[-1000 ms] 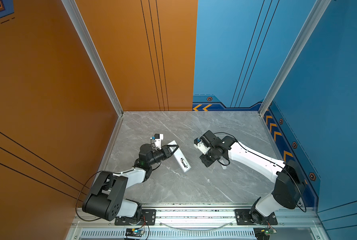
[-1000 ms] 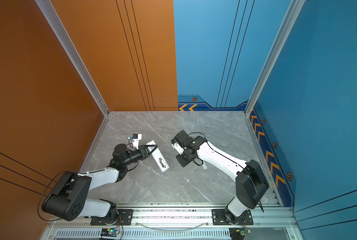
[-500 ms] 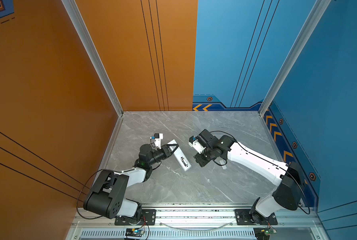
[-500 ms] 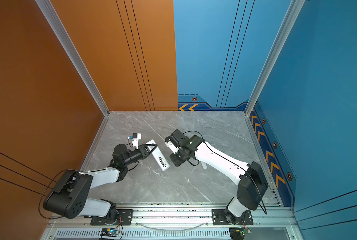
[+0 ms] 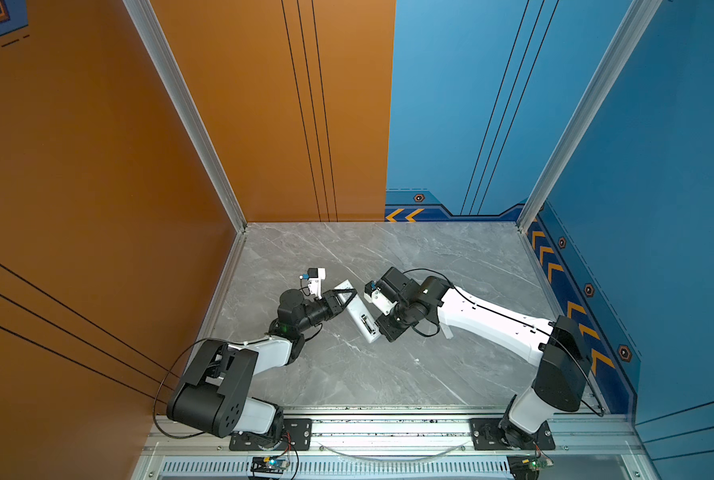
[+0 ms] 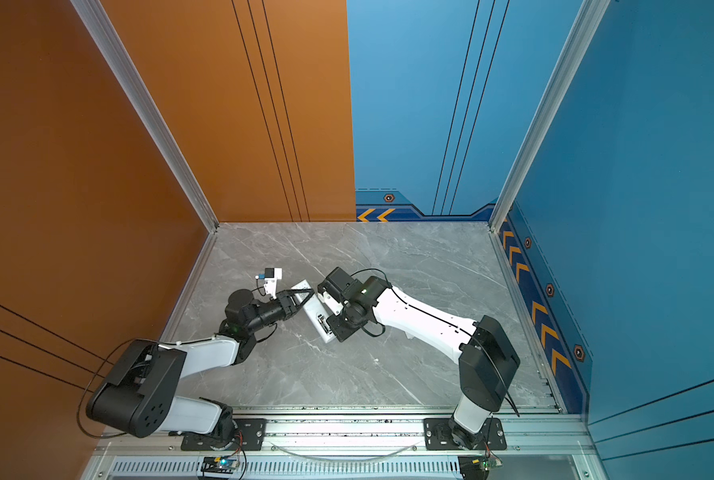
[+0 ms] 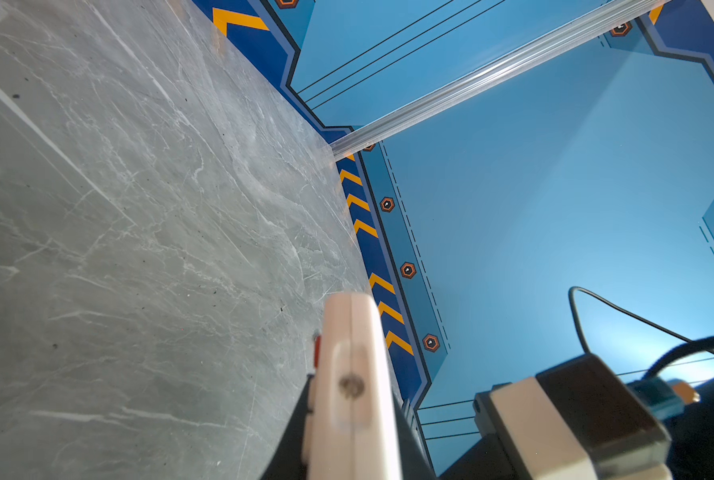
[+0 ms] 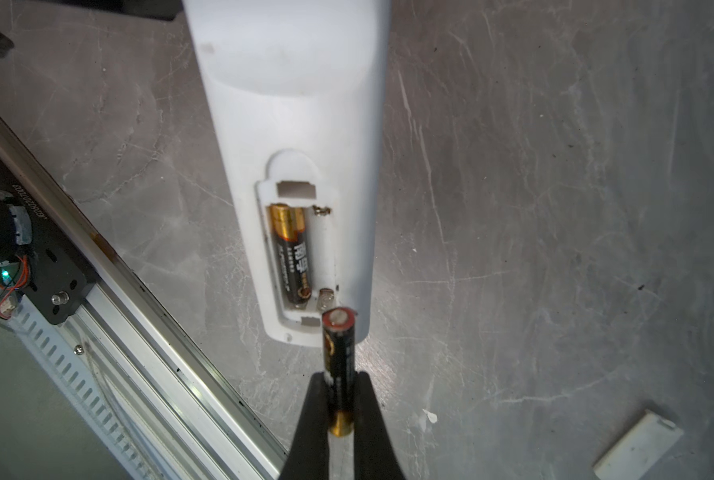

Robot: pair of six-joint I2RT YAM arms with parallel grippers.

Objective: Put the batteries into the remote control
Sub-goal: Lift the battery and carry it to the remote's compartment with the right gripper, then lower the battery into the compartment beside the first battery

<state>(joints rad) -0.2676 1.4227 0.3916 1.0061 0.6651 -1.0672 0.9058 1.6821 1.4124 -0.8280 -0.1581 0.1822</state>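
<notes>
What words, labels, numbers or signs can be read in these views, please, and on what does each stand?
Nothing reads clearly.
White print on the seated battery in the remote control: too blurred.
Gold print on the held battery in the right gripper: too blurred.
White code on the black base plate: too small.
Orange chevrons on the blue wall: signs only, no words.

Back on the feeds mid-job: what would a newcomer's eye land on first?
The battery pinched in the right hand, its tip poised at the remote control's open recess, where the other battery already sits beside an empty slot. The left hand grips the remote's other end; the white cover piece lies loose on the table.
</notes>
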